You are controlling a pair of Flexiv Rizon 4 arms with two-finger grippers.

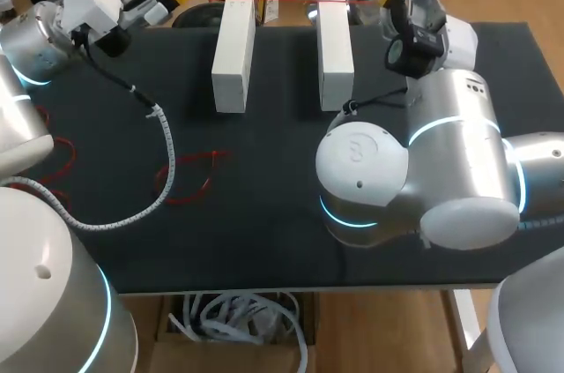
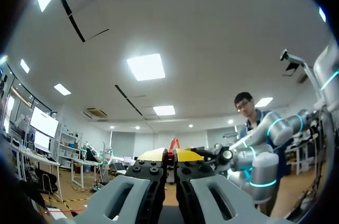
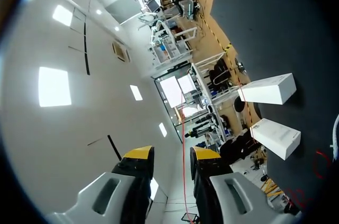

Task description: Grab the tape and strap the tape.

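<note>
Tape (image 3: 184, 150) is the story here, a thin red strand, glossy and cord-narrow. In the right wrist view it runs straight through the gap of the right gripper (image 3: 172, 153). Those yellow-tipped fingers stand a little apart, and the strand lies close to one finger without being pinched from both sides, so I read that as a guide and not a grip. Over on the other side, the left gripper (image 2: 171, 155) has its fingers pressed almost together, with a small red tab poking out at the tips. It looks clamped on the tape's end, probably as the anchor that keeps the line taut. In the head view both grippers hang high at the back of the table (image 1: 264, 241), one at each rear corner. The red line is strung across the tops of the left box (image 1: 233, 51) and the right box (image 1: 335, 47). Both are tall white cartons with crisp edges, smooth like cardboard, standing parallel with a gap between them. That spacing suits a strap laid over both. More red slack lies in loose loops on the matte black tabletop, just beside a grey spiral-wrapped cable (image 1: 165, 139) trailing from the left arm. My judgement is that the grab is done on one side and the strapping is not finished.
</note>
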